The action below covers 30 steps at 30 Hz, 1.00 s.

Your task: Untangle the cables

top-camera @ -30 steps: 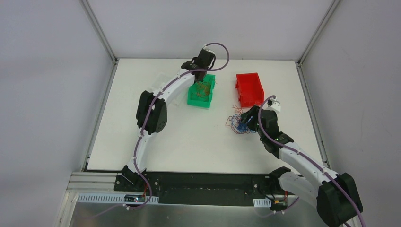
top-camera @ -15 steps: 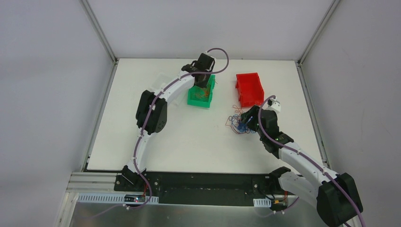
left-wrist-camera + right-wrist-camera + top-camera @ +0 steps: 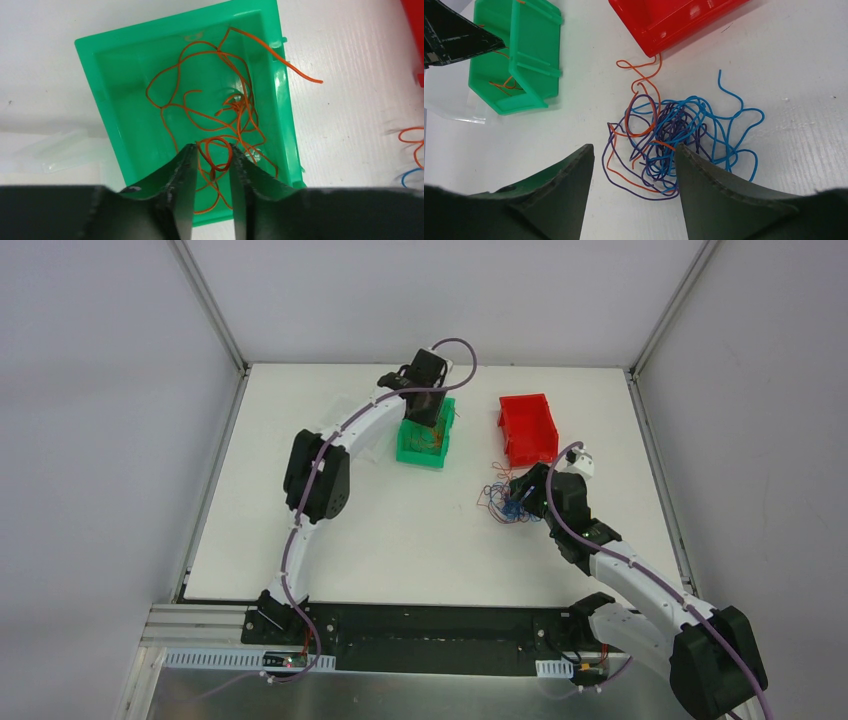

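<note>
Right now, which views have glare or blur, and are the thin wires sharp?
Left wrist view: white glare on the glossy green plastic bin, thin orange wires sharp, dark jaws show little detail. Right wrist view: highlights on the red plastic bin, the blue, purple and orange wire tangle crisp. Top view: soft even light, strands too small to separate.

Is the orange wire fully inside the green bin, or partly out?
Partly out: most of the orange wire coils inside the green bin, but one end crosses the rim over the table.
</note>
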Available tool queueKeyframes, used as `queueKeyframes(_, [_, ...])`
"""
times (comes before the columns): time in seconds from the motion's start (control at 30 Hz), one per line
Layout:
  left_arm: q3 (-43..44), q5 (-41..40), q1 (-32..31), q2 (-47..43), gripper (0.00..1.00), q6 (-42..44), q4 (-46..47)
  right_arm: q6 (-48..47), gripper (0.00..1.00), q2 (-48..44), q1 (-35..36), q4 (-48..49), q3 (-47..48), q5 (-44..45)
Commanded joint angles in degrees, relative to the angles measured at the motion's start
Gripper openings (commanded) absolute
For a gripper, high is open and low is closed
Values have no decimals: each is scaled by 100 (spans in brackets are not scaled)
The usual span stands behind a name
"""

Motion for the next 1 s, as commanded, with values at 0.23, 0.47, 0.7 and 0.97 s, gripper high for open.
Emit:
queueKeyframes(0.23, [29,403,-2,-1491,54,-216,-290,9,65,-101,-27,152,40,91])
queueKeyframes(0.47, [-287,737,-9,-2032,67,-476,-328,8,65,-118,-27,160,40,112])
queueKeyframes(0.7, [-1433,963,-20,-2992,80,-1040,-329,209,73,7,-41,-346,150,723])
queueKeyframes(0.97, [-3851,585,-24,-4993,97,-1645,37,658,76,769,-170,-696,205,457])
